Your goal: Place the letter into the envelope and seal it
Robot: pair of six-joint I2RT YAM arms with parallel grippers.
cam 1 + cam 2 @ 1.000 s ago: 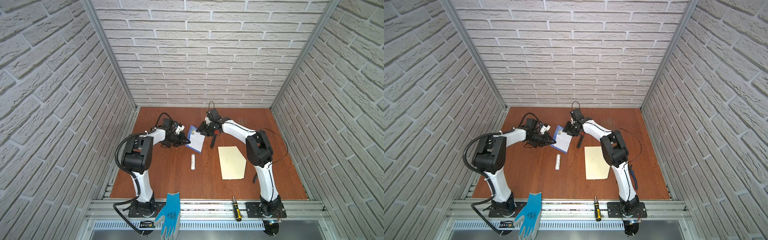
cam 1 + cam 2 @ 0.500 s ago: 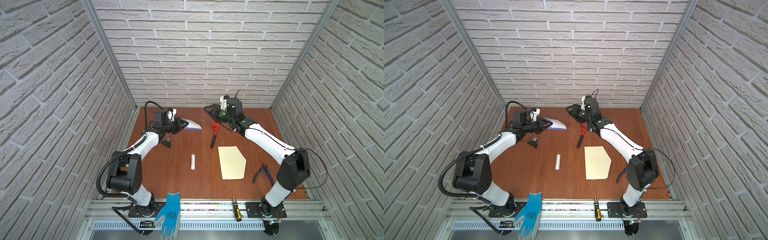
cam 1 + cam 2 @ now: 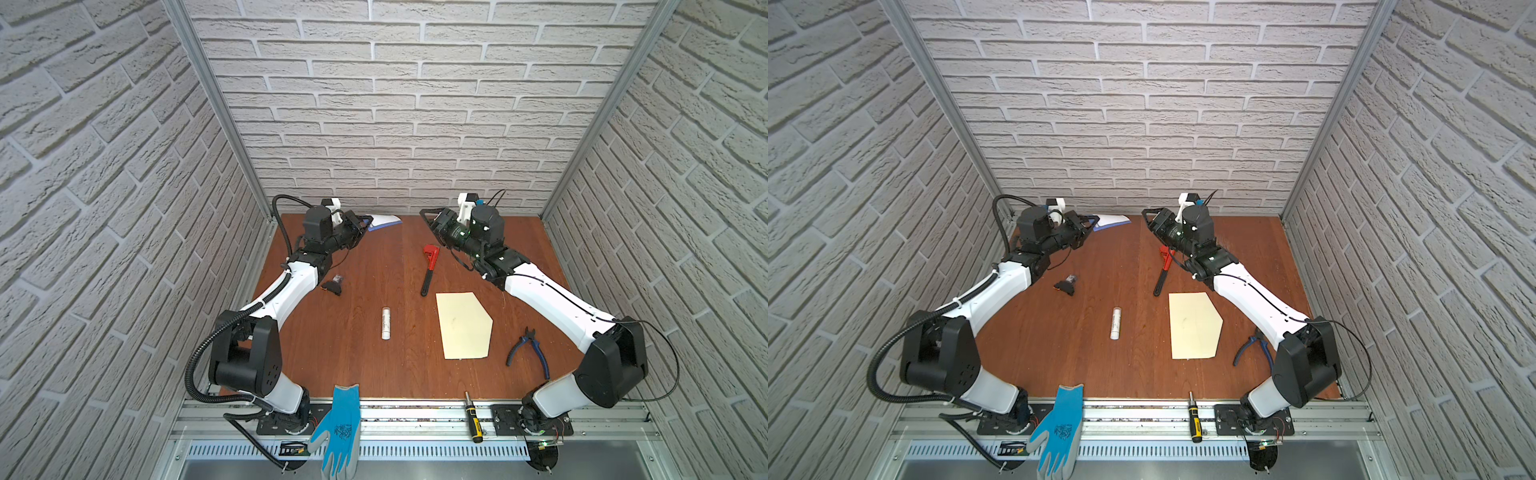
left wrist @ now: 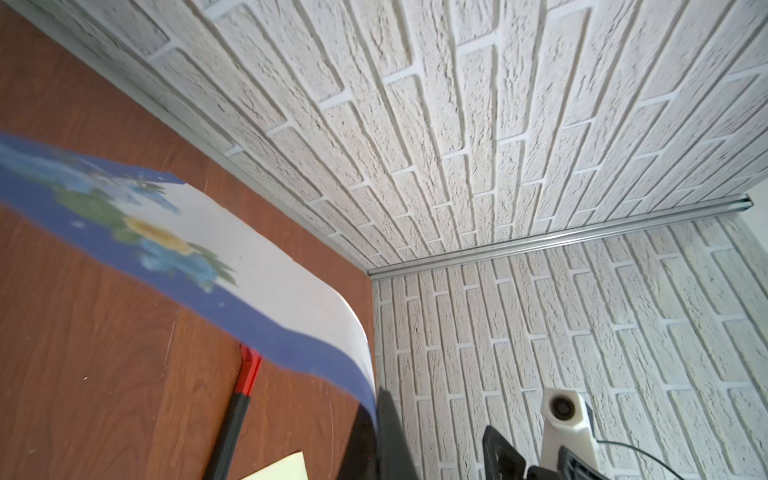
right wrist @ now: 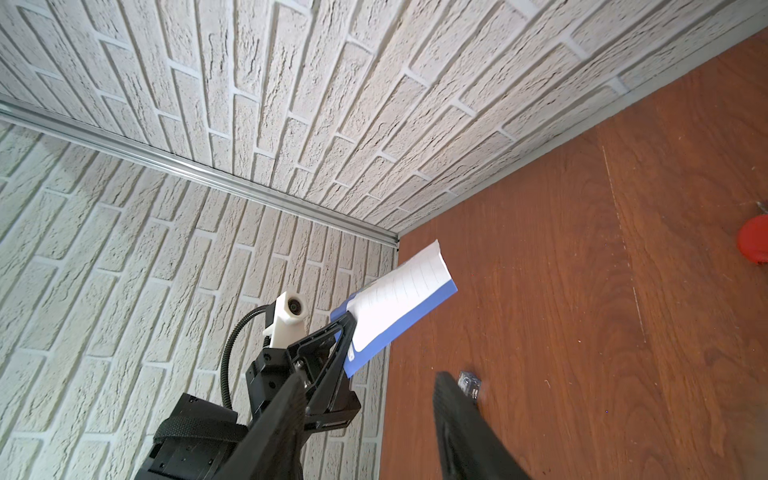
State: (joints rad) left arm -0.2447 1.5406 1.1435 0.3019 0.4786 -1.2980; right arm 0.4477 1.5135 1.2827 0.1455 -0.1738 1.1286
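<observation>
The left hand [image 3: 366,221] is shut tight on the letter [image 3: 385,220]. It pinches 1 edge of the paper. The letter is up in the air, over the far left part of the table [image 3: 353,357], close to the back wall. The paper sticks out from the hand and bends a bit. In the right wrist view you can see its lines and its blue edge [image 5: 401,297].

The right hand [image 3: 427,216] is up in the air too, near the back wall. Its 2 fingers are apart and nothing is between them. It points toward the letter but is well apart from it.

The envelope [image 3: 463,326] lies flat on the table, on the right side, nearer the front. Nothing is touching it.

A red wrench [image 3: 430,266] lies just behind the envelope. A white glue stick [image 3: 386,323] lies in the middle of the table, to the left of the envelope. Blue pliers [image 3: 528,348] lie to its right.
</observation>
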